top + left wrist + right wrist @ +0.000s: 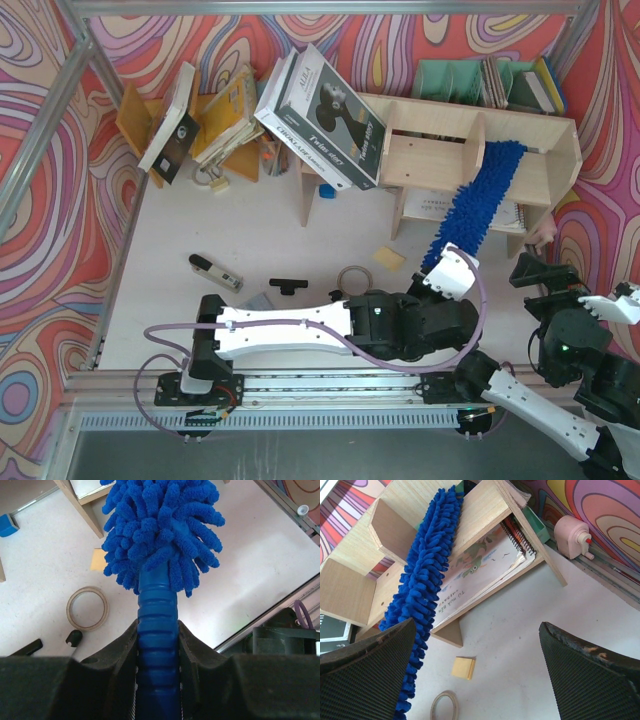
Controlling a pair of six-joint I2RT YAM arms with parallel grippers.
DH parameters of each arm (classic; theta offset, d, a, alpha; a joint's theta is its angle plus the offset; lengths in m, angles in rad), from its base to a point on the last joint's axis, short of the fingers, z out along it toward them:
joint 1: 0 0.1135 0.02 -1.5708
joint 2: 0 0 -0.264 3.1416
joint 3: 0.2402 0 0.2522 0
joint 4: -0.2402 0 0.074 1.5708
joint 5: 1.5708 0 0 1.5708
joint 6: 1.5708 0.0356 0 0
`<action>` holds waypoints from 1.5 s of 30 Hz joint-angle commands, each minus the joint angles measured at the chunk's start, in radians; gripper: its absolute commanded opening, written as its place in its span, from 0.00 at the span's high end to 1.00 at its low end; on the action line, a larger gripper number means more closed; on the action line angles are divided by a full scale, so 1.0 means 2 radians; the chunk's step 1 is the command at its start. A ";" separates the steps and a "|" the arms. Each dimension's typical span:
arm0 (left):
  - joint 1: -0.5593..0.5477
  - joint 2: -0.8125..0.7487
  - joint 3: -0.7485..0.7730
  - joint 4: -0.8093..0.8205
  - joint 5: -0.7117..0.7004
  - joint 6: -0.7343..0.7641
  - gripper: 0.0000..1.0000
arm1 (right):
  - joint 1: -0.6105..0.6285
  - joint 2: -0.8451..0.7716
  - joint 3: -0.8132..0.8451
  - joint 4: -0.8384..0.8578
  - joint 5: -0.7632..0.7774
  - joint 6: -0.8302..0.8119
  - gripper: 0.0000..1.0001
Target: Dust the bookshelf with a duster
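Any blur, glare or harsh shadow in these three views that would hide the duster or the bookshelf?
Top external: even light, soft shadows, all sharp; the duster stands out against the bookshelf. Left wrist: the left gripper is dark and soft up close, the table bright and slightly washed out. Right wrist: the right gripper is dark, slightly soft; bookshelf and duster crisp.

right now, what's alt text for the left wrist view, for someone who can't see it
Black left fingers clamp the ribbed handle of a fluffy bright-blue microfibre duster, which points away over a white table. A beige tape ring and a yellow sticky-note pad lie to its left.
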 commanded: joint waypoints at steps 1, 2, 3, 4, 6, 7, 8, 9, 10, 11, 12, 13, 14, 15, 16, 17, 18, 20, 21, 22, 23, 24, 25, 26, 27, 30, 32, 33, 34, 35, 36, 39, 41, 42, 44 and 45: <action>0.009 0.002 0.017 -0.010 0.020 -0.011 0.99 | 0.001 0.008 -0.005 -0.001 0.003 0.007 0.01; 0.009 0.003 0.017 -0.012 0.019 -0.012 0.99 | 0.001 0.008 -0.006 0.002 -0.002 0.005 0.01; 0.009 0.003 0.016 -0.012 0.018 -0.013 1.00 | 0.001 0.009 -0.009 0.008 -0.007 -0.001 0.01; 0.009 0.002 0.014 -0.012 0.017 -0.014 1.00 | 0.000 0.010 -0.013 0.025 -0.015 -0.011 0.01; 0.008 0.000 0.011 -0.012 0.016 -0.018 1.00 | 0.001 0.019 -0.019 0.048 -0.046 -0.020 0.01; 0.009 -0.002 0.009 -0.011 0.016 -0.019 1.00 | 0.001 0.025 -0.021 0.059 -0.066 -0.016 0.01; 0.009 -0.004 0.004 -0.008 0.017 -0.020 1.00 | 0.002 0.032 -0.023 0.076 -0.086 -0.018 0.01; 0.009 -0.009 -0.003 -0.002 0.017 -0.020 1.00 | 0.003 0.041 -0.022 0.091 -0.103 -0.019 0.01; 0.009 -0.013 -0.011 0.004 0.018 -0.021 1.00 | 0.004 0.055 -0.018 0.098 -0.116 -0.016 0.01; 0.009 -0.018 -0.020 0.011 0.019 -0.021 1.00 | 0.006 0.072 -0.008 0.097 -0.122 -0.005 0.01; 0.009 -0.022 -0.028 0.018 0.020 -0.023 1.00 | 0.007 0.091 0.005 0.089 -0.121 0.006 0.01; 0.009 -0.026 -0.035 0.022 0.021 -0.023 1.00 | 0.009 0.108 0.019 0.078 -0.116 0.016 0.01; 0.009 -0.029 -0.042 0.027 0.022 -0.024 1.00 | 0.011 0.128 0.033 0.070 -0.109 0.022 0.01; 0.009 -0.033 -0.049 0.032 0.023 -0.025 1.00 | 0.015 0.142 0.042 0.063 -0.101 0.027 0.01; 0.008 -0.036 -0.054 0.033 0.025 -0.025 1.00 | 0.018 0.152 0.049 0.061 -0.093 0.031 0.02; 0.009 -0.037 -0.057 0.033 0.025 -0.028 1.00 | 0.023 0.158 0.052 0.061 -0.087 0.035 0.01; 0.009 -0.039 -0.060 0.034 0.026 -0.029 1.00 | 0.031 0.162 0.053 0.060 -0.079 0.042 0.02; 0.008 -0.042 -0.066 0.036 0.025 -0.030 1.00 | 0.047 0.172 0.059 0.026 -0.063 0.088 0.02; 0.008 -0.043 -0.070 0.039 0.024 -0.030 1.00 | 0.057 0.177 0.063 0.000 -0.053 0.120 0.02; 0.009 -0.046 -0.073 0.041 0.024 -0.031 1.00 | 0.067 0.183 0.067 -0.024 -0.046 0.144 0.03; 0.009 -0.048 -0.077 0.043 0.024 -0.031 1.00 | 0.075 0.190 0.070 -0.049 -0.040 0.172 0.03; 0.009 -0.050 -0.082 0.047 0.025 -0.031 1.00 | 0.081 0.199 0.076 -0.075 -0.035 0.205 0.03; 0.009 -0.053 -0.085 0.050 0.026 -0.031 1.00 | 0.087 0.206 0.081 -0.103 -0.029 0.235 0.03; 0.008 -0.054 -0.087 0.051 0.026 -0.031 1.00 | 0.091 0.211 0.085 -0.123 -0.023 0.256 0.03; 0.008 -0.054 -0.088 0.052 0.026 -0.031 1.00 | 0.095 0.215 0.087 -0.139 -0.017 0.271 0.03; 0.008 -0.055 -0.091 0.051 0.028 -0.033 1.00 | 0.107 0.217 0.083 -0.151 -0.006 0.283 0.03; 0.008 -0.056 -0.093 0.052 0.028 -0.034 1.00 | 0.116 0.213 0.070 -0.143 -0.002 0.283 0.03; 0.008 -0.056 -0.094 0.053 0.029 -0.034 1.00 | 0.120 0.211 0.064 -0.140 0.000 0.283 0.03; 0.008 -0.057 -0.093 0.053 0.028 -0.034 1.00 | 0.122 0.209 0.057 -0.137 0.002 0.287 0.03; 0.008 -0.057 -0.094 0.053 0.028 -0.034 1.00 | 0.123 0.205 0.050 -0.134 0.005 0.289 0.03; 0.008 -0.058 -0.094 0.054 0.028 -0.035 1.00 | 0.127 0.200 0.043 -0.126 0.008 0.286 0.04; 0.008 -0.059 -0.096 0.056 0.030 -0.036 1.00 | 0.137 0.174 0.011 -0.047 0.008 0.226 0.07; 0.008 -0.058 -0.096 0.057 0.030 -0.035 1.00 | 0.139 0.160 -0.018 0.005 -0.001 0.191 0.09; 0.008 -0.058 -0.096 0.057 0.030 -0.035 1.00 | 0.139 0.156 -0.028 0.013 -0.004 0.196 0.09; 0.008 -0.058 -0.095 0.058 0.029 -0.035 1.00 | 0.139 0.149 -0.042 0.022 -0.009 0.206 0.10; 0.008 -0.058 -0.095 0.058 0.029 -0.035 1.00 | 0.139 0.146 -0.048 0.024 -0.010 0.212 0.11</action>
